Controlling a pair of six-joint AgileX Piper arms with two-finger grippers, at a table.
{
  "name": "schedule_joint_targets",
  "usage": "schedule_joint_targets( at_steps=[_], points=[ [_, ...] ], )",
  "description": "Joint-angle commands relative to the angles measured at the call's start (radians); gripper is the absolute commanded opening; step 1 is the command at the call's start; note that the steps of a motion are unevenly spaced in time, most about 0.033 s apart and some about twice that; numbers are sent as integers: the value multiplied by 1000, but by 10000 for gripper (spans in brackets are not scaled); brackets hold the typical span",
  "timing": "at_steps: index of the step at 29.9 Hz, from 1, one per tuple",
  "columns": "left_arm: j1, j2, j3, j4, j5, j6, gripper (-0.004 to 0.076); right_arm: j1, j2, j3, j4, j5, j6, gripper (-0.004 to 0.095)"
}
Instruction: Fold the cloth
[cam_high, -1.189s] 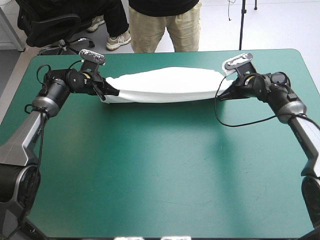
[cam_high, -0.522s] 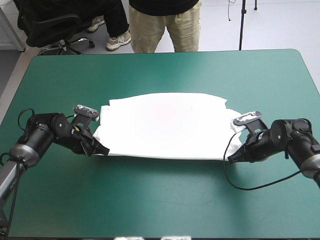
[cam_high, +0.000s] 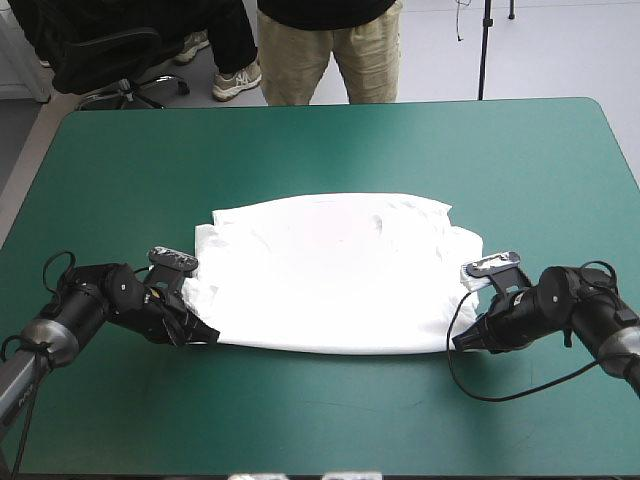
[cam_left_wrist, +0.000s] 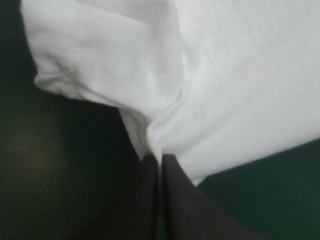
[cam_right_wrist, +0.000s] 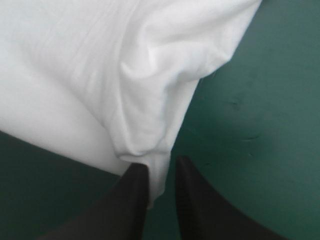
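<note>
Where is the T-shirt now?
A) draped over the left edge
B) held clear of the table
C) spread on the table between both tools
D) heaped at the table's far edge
C: the T-shirt lies spread on the teal-green cover, left tool and right tool at its near corners.

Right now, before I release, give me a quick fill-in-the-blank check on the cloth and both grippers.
1. The T-shirt lies spread flat on the table, whose cover is ___.
2. The left gripper is shut on the T-shirt's near ___ corner.
3. The right gripper pinches the T-shirt's near ___ corner.
4. The T-shirt's colour is ___.
Missing words: teal-green; left; right; white.
</note>
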Motion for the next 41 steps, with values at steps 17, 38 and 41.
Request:
schedule_joint_targets(
  at_steps=[17,38,41],
  points=[
    [-2,-193,-155,-69,-248,-71,417,-9,-114,-321,-280,-72,323,590],
    [-2,-147,-153,-69,-239,-71,416,-177,483,-548,103,-77,14,430],
    [-2,-147,-151,-69,-235,-71,416,-177,515,-548,103,-70,0,378]
  ],
)
